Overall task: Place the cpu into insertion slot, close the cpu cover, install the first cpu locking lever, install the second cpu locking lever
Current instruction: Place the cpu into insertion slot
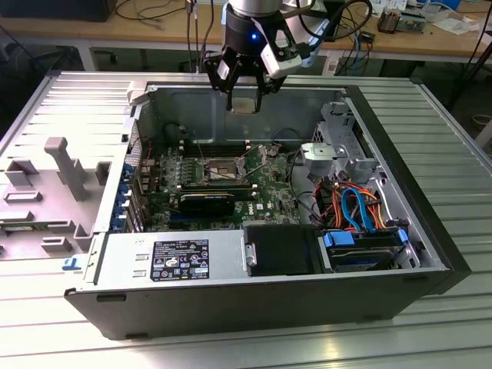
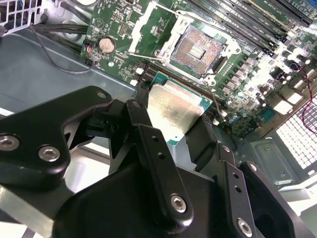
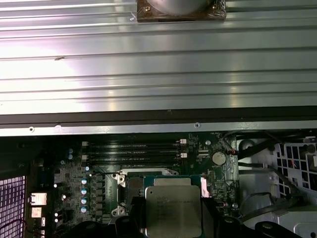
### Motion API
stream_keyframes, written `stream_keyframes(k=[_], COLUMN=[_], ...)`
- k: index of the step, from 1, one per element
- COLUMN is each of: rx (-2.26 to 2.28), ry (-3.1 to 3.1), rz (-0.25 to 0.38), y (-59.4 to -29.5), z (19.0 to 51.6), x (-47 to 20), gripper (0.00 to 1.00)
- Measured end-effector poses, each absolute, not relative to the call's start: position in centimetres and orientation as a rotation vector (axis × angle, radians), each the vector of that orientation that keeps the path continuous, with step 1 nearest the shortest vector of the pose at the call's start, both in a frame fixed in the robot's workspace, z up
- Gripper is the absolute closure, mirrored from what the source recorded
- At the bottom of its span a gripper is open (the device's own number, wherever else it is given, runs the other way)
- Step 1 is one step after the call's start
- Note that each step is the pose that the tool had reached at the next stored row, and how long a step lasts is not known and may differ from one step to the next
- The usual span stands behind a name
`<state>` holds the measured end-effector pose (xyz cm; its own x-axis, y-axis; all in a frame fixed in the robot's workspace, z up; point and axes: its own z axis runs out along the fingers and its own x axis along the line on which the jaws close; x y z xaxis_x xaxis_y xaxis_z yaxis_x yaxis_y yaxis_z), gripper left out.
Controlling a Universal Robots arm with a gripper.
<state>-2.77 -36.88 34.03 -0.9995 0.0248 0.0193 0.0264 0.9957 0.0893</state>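
My gripper (image 1: 244, 94) hangs above the open computer case, shut on the cpu (image 1: 244, 104), a flat square chip with a dull silver top. In both wrist views the cpu (image 2: 174, 110) (image 3: 173, 210) sits between the black fingers (image 2: 144, 124). The insertion slot (image 2: 200, 48) lies uncovered on the green motherboard below and beyond the chip, its dark pin field bare. In the exterior view the insertion slot (image 1: 221, 171) is lower than the gripper and nearer the camera. The cpu cover (image 2: 142, 23) is swung open beside the socket. In the first wrist view the chip hides part of the socket.
A black card (image 1: 206, 204) lies just in front of the socket. Long memory slots (image 3: 133, 151) run behind it. The power supply (image 1: 177, 257) and a drive bay with blue and orange cables (image 1: 361, 207) fill the case's front. A grey parts holder (image 1: 54, 177) lies at the exterior view's left.
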Motion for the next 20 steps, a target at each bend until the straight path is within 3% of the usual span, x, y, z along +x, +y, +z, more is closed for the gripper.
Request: stream_keyframes(k=[20], rx=[-0.04], ry=[-3.12], rz=[-0.14], y=[-37.05], z=[33.5], x=[-2.77], gripper=[0.46])
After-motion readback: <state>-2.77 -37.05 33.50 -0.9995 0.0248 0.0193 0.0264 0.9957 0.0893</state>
